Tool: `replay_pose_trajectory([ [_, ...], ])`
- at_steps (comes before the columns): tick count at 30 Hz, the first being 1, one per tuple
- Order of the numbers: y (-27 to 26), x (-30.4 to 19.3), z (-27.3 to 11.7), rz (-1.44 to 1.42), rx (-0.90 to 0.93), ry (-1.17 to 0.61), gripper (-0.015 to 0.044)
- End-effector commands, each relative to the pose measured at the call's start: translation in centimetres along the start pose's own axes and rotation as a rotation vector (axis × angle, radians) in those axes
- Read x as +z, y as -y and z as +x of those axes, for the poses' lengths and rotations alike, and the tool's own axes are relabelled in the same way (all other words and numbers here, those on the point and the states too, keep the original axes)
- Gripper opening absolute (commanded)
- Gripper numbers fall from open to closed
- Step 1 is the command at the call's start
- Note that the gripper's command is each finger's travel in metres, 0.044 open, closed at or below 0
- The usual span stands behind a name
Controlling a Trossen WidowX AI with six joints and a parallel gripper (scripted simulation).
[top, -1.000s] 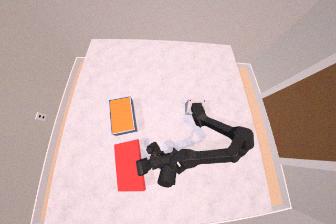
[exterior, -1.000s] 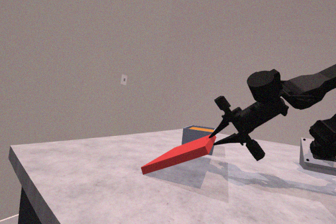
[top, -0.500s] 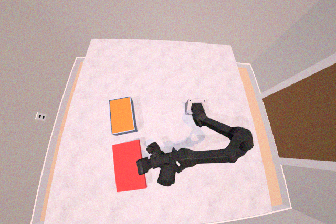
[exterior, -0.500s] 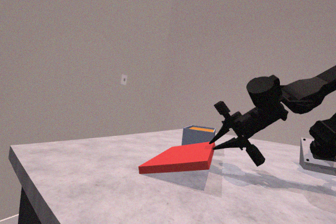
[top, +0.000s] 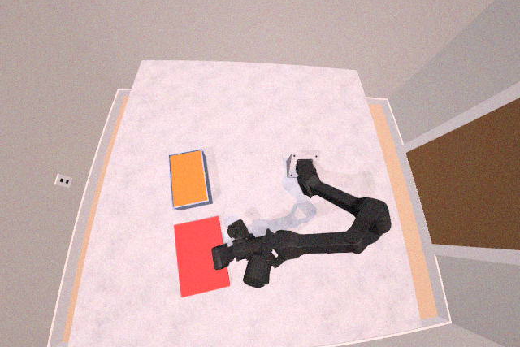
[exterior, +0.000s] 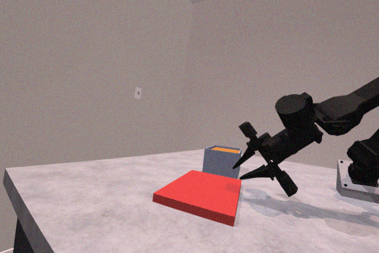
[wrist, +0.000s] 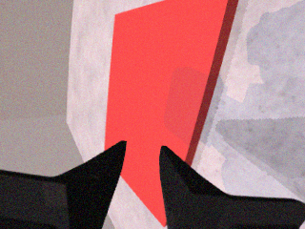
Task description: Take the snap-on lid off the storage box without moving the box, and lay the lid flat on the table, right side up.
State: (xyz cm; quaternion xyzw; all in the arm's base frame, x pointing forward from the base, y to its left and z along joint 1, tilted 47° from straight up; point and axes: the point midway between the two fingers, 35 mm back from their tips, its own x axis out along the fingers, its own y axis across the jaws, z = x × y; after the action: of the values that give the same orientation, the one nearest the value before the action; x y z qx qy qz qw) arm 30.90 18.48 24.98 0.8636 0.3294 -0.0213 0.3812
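- The flat red rectangular lid (top: 194, 254) (exterior: 199, 193) (wrist: 148, 72) is off the box and lies flat on the pale marbled surface (top: 252, 112) (exterior: 100, 195) (wrist: 88, 52), with its smooth face upward. In the top view it is in the lower left part of the frame; in the exterior view it is below the centre.
- The blue-grey rectangular storage box (top: 210, 184) (exterior: 221, 163) stands upright and without its lid, in the left part of the top view, just above the lid there. Inside it, an orange filling (top: 188, 179) (exterior: 226, 150) is visible.
- The jaws are partly open, with a modest gap and nothing held between the two pointed tips. They are at the lid's edge which is nearer to the arm's base; if the lower tip touches this edge, I cannot tell.
- The black jointed arm (top: 323, 242) (exterior: 339, 111) reaches from the right side of the frame, in the top and exterior views. Its shadow falls on the surface beside the lid.
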Motion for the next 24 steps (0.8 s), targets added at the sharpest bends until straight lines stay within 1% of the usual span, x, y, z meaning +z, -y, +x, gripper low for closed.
replay_pose_trajectory([
  [1, 0.0, 0.0, 0.0, 0.004, -0.002, 0.002, 0.0236],
  [2, 0.0, 0.0, 0.0, 0.004, -0.002, 0.002, 0.0263],
  [3, 0.0, 0.0, 0.0, 0.004, -0.002, 0.002, 0.0275],
  [4, 0.0, 0.0, 0.0, 0.004, -0.002, 0.002, 0.0275],
  [10, 0.7, 0.0, -0.8, 0.004, -0.002, 0.002, 0.0433],
  [11, 0.8, 0.0, -1.0, 0.004, -0.002, 0.002, 0.0440],
  [24, 2.5, 0.0, -3.0, 0.005, -0.003, 0.003, 0.0440],
])
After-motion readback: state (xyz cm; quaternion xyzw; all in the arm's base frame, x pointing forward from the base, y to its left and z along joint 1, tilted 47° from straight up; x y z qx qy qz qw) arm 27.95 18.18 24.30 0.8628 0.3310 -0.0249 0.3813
